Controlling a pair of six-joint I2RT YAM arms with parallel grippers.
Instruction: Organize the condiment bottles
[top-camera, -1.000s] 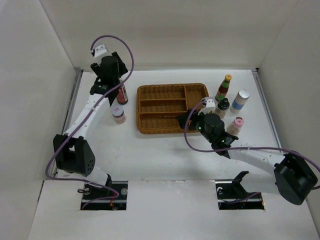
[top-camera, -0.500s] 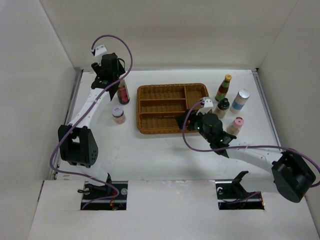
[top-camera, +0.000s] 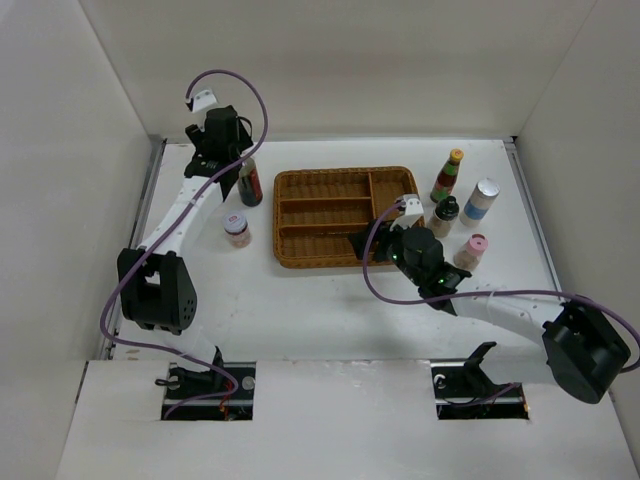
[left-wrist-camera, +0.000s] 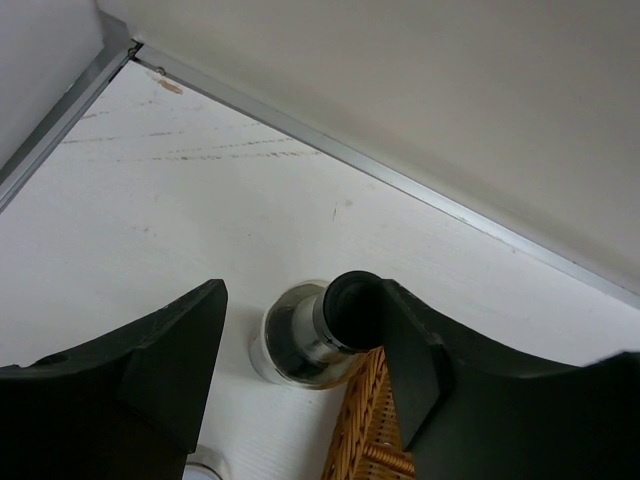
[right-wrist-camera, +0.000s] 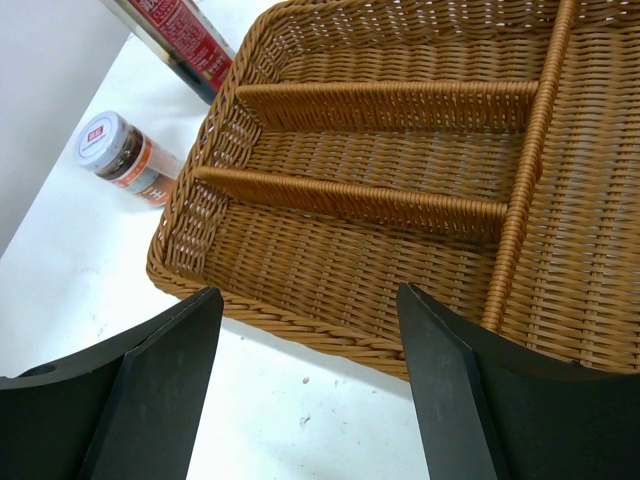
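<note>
**A:** What has changed over the last second?

**B:** The left gripper (left-wrist-camera: 303, 297) has narrowed around the tall clear bottle with a black cap (left-wrist-camera: 300, 350), and its arm's elbow has shifted slightly. The right gripper (right-wrist-camera: 305, 330) has barely moved at the near rim of the brown wicker divided tray (right-wrist-camera: 190, 270).

**A:** Is the tall bottle gripped?

**B:** Not clamped. One finger (left-wrist-camera: 410, 360) is against the cap. The other stands off, with the white tabletop (left-wrist-camera: 200, 200) showing in the gap. The bottle stands at the far left, just beside the tray's left rim.

**A:** And the right gripper?

**B:** Its jaws are wide apart with nothing between them, over the tray's near rim, a little right of its middle.

**A:** What else is around?

**B:** The short white-lidded jar with a red label (top-camera: 237, 228) sits just on the near side of the tall bottle, beside the left arm. Right of the tray stand the yellow-capped red sauce bottle (top-camera: 447, 177), the small black-capped bottle (top-camera: 445, 214), the silver-capped blue-labelled bottle (top-camera: 481, 201) and the pink-capped shaker (top-camera: 470, 249). The right arm stretches across on their near side, between them and the tray's near corner.
</note>
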